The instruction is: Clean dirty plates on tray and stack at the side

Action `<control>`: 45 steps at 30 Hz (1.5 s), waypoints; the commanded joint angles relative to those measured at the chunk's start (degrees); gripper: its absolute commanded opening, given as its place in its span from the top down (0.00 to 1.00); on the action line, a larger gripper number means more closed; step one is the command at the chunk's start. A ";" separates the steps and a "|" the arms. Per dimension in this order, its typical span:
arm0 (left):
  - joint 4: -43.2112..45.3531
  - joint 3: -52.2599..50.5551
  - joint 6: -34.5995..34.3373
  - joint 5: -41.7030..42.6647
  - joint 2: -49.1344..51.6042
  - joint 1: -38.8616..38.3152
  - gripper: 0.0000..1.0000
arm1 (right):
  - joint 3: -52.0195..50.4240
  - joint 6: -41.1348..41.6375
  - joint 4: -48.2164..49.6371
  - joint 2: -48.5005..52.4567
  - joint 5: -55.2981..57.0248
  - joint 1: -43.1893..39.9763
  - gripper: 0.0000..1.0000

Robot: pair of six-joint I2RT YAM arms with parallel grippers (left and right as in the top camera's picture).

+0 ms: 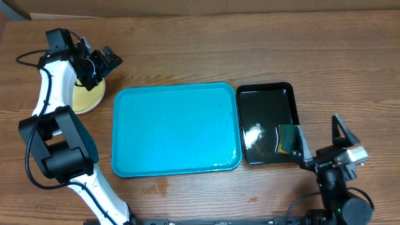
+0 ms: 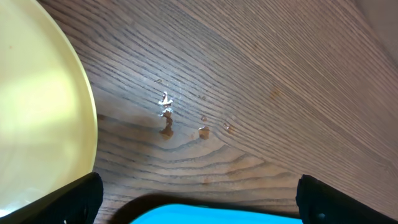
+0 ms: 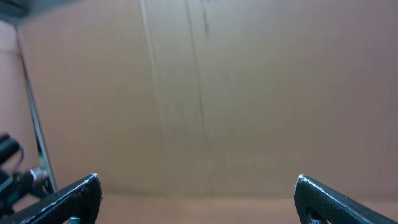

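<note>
The turquoise tray [image 1: 176, 129] lies in the middle of the table with nothing on it. Left of it a pale yellow plate [image 1: 87, 97] rests on the wood, partly under my left arm; I cannot see whether other plates lie beneath it. My left gripper [image 1: 104, 66] hovers open over the plate's far right edge. In the left wrist view the plate [image 2: 37, 106] fills the left side, a tray corner [image 2: 211, 215] shows at the bottom, and the gripper [image 2: 202, 199] holds nothing. My right gripper [image 1: 322, 139] stands open and empty at the front right, and in its own view [image 3: 199, 199] faces a cardboard wall.
A glossy black tray [image 1: 267, 100] lies against the turquoise tray's right side, with a yellow-green sponge [image 1: 287, 139] in its near right corner. Small wet drops [image 2: 166, 116] sit on the wood between plate and tray. A brown cardboard wall [image 3: 205, 93] stands at the table's back.
</note>
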 commanded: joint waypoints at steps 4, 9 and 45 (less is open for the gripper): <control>0.20 1.40 1.29 -0.35 -0.07 -0.11 0.00 | -2.34 -0.48 -7.39 -0.68 2.67 1.40 0.00; 0.20 1.40 1.29 -0.35 -0.04 -0.11 0.00 | -2.32 -0.46 -18.10 -0.68 4.17 1.99 0.00; 0.20 1.40 1.29 -0.35 -0.04 -0.11 0.00 | -2.29 -0.44 -19.87 -0.68 4.17 1.88 0.00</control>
